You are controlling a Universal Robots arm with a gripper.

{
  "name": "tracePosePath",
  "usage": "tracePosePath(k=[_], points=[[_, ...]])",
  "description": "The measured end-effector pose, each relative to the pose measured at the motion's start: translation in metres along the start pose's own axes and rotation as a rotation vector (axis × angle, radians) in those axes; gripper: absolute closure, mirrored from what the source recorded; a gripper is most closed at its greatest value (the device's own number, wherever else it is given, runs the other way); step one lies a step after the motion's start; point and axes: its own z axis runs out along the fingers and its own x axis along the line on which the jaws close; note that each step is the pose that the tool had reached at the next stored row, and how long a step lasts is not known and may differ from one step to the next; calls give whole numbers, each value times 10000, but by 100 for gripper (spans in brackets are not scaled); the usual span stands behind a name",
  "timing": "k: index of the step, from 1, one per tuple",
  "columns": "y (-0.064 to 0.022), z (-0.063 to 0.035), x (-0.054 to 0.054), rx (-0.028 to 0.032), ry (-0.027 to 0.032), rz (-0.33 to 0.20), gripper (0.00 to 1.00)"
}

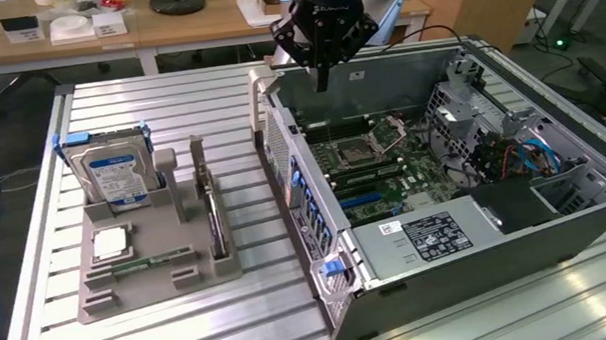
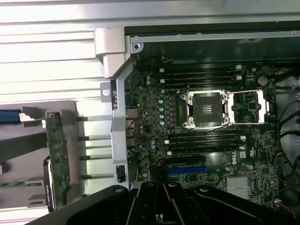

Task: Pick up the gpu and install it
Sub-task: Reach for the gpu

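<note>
The gpu (image 1: pixel 211 203) is a thin card standing on edge in a slot of the grey holder (image 1: pixel 150 292), on the exterior view's left. In the wrist view the gpu (image 2: pixel 57 161) shows its greenish-brown face beside the case wall. My gripper (image 1: pixel 324 83) hangs above the open computer case (image 1: pixel 483 257), over its motherboard, well apart from the gpu. Its fingers are shut together with nothing between them. The black gripper body (image 2: pixel 164 199) hangs over the motherboard (image 2: pixel 154 117).
A silver hard drive with a blue label (image 1: pixel 114 175) stands upright at the holder's far end. A square chip (image 1: pixel 111 243) and a narrow green memory stick (image 1: pixel 148 262) lie nearer. Inside the case are a CPU socket (image 2: pixel 206 108) and a blue slot (image 2: pixel 186 170). Desks stand behind.
</note>
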Motion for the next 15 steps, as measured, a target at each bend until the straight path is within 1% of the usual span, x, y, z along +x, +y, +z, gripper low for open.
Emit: tracePosePath(k=[15], points=[[-13,-3,180,0,0,-1,89]])
